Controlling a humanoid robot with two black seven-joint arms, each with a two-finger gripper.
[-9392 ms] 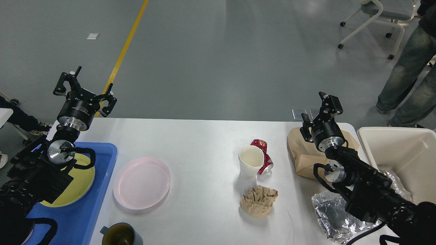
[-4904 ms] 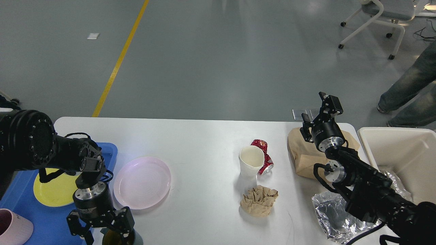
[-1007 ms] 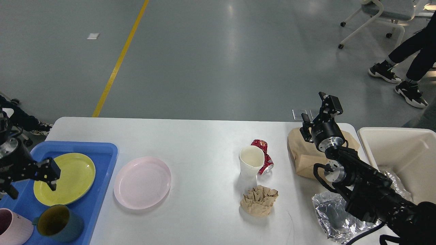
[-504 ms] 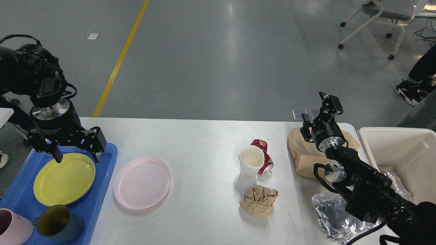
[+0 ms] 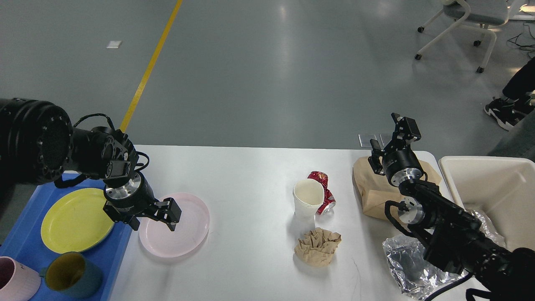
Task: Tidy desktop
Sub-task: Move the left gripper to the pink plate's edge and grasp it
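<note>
My arms were matte black, with silver rings at both wrists, thin black cables looping beside them, and blocky two-fingered claws.

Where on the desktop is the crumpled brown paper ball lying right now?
In the head view, the crumpled brown paper ball lies right of centre on the desktop, just in front of the white paper cup and left of the foil sheet.

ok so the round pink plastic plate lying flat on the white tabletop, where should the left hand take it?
Probably by the raised rim at its left edge. The round pink plastic plate lies flat, so only the rim offers a pinch. The left hand hangs open just above that side; come down from above, one finger inside the rim, one outside.
</note>
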